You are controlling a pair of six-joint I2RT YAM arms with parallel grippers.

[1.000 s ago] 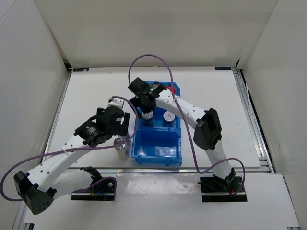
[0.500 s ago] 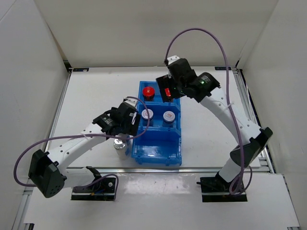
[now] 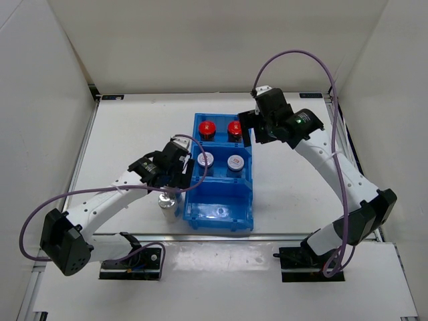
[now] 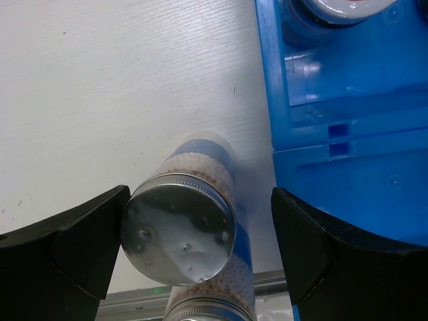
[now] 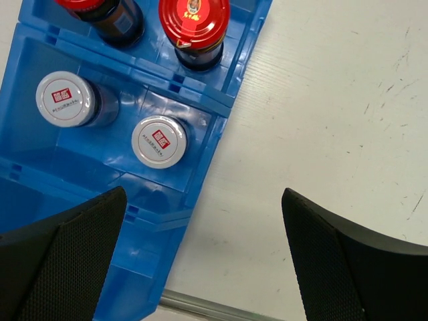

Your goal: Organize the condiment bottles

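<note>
Left gripper hangs over the table with its pincer spread wide on either side of a silver-capped bottle. The bottle stands upright just left of the blue bin, beside the bin's near compartment. The left pad sits just beside the cap and the right pad is clear of it. A second silver-capped bottle stands touching the first on its near side. Inside the bin, a pair of red-capped bottles occupies the far compartment and a pair of grey-lidded bottles the middle one. Right gripper hovers above the bin's far right corner, its pincer wide and holding nothing.
</note>
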